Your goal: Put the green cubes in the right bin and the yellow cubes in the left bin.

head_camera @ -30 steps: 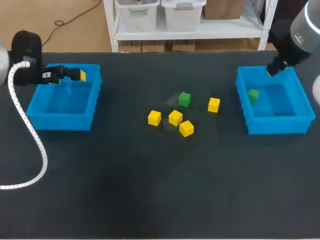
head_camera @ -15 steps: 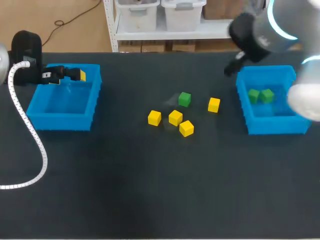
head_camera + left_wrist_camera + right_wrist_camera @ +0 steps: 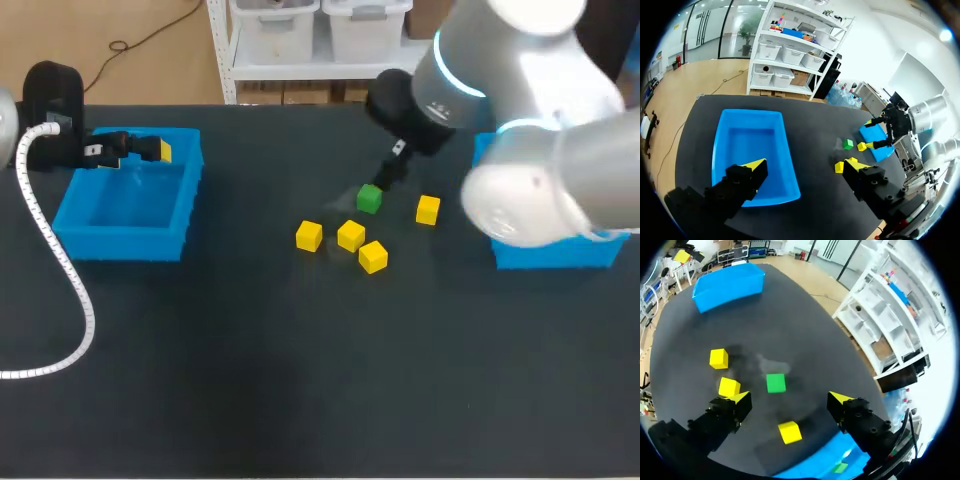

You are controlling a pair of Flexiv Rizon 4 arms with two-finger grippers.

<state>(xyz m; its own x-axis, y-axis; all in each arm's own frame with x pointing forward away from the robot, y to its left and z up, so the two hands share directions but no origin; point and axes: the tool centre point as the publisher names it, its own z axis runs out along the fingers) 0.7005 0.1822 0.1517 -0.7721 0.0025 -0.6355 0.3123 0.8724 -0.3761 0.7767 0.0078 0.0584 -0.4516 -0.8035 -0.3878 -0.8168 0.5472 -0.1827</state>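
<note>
The green cube (image 3: 369, 198) left on the table is the thing at stake, and the right gripper (image 3: 790, 398) hangs above it with its jaws wide apart and nothing between them. In the right wrist view the green cube lies a little ahead of the fingertips, roughly centred between them.

The neighbours are the second hazard. Three yellow cubes (image 3: 351, 235) sit clustered near the green cube on the robot's side of it, and a fourth yellow cube (image 3: 428, 209) lies near on its right. With the fingers spread this far, one tip may land on a yellow cube, tilting it or shoving it into the green cube. A loose closure could also trap a yellow cube alongside the green one and carry it to the wrong bin.

The right bin (image 3: 545, 255) stands well to the right of the green cube, mostly hidden behind the right arm in the head view. The lift has to clear its near wall, or the cube may catch and drop outside.

The left gripper (image 3: 805, 163) is far to the left of the green cube, above the left bin (image 3: 70, 225), jaws apart and empty; should it head for the yellow cluster at the same time, the arms could crowd each other
</note>
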